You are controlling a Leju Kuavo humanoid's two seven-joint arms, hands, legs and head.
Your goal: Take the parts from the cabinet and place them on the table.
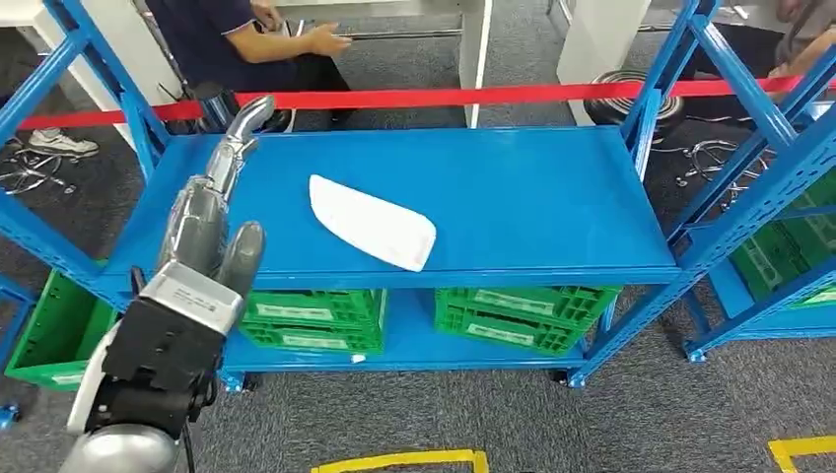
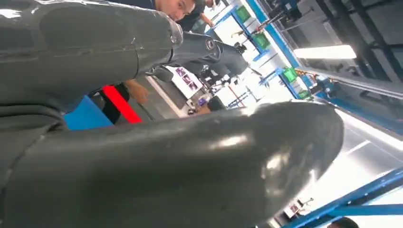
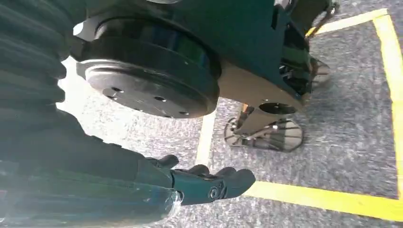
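Observation:
A white flat part [image 1: 373,222] lies on the top shelf of the blue cabinet [image 1: 513,197], near the shelf's front edge. My left hand [image 1: 219,187] is raised at the shelf's left end, to the left of the part and apart from it, fingers stretched out and holding nothing. In the left wrist view the thick thumb and fingers [image 2: 209,47] of that hand [image 2: 166,142] are spread with nothing between them. My right hand [image 3: 199,183] hangs low over the grey carpet, its fingers extended and empty.
Green crates [image 1: 522,315] stand on the cabinet's lower shelf, and more sit in racks at both sides. A red barrier tape [image 1: 444,97] runs behind the cabinet. A seated person [image 1: 246,39] is beyond it. Yellow floor lines [image 3: 328,199] mark the carpet.

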